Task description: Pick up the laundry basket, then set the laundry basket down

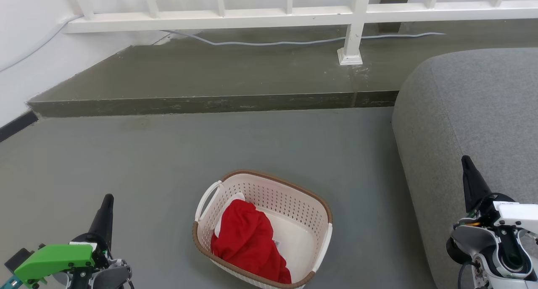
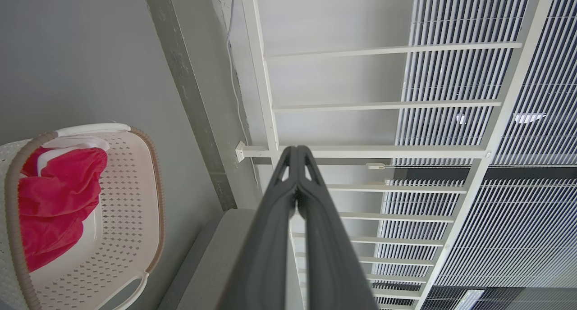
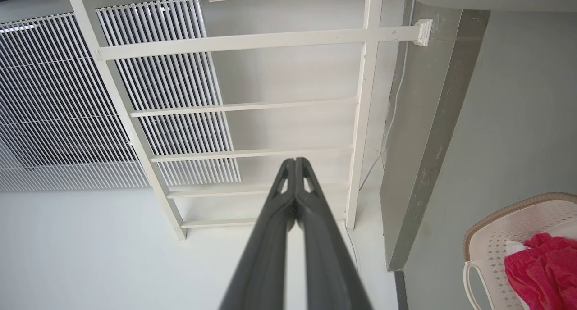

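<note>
Two grippers are hanging shut on nothing. The left gripper (image 2: 296,150) is pressing its two long dark fingers flat together, and the right gripper (image 3: 295,160) is doing the same. In the head view we are seeing the left one poised above the smooth grey floor (image 1: 126,154) and the right one above the sofa, one at each lower corner.

Between them, touching neither, the cream-white rectangular plastic laundry basket (image 1: 290,198) is sitting on that floor, near the rounded grey fabric sofa (image 1: 475,112). We are looking at rounded corners, perforated walls, a brown woven-look rim and a white loop handle (image 1: 207,198) on each short side. A crumpled red cloth (image 1: 248,238) is lying in its left half.

The cloth is covering much of the basket's bottom and most of a white item (image 1: 229,207) that we cannot identify. The picture's lower edge is cutting off the basket's near rim, and both wrist views are cropping the basket too. Farther out, a dark concrete step (image 1: 210,79) is carrying a white railing (image 1: 294,16).
</note>
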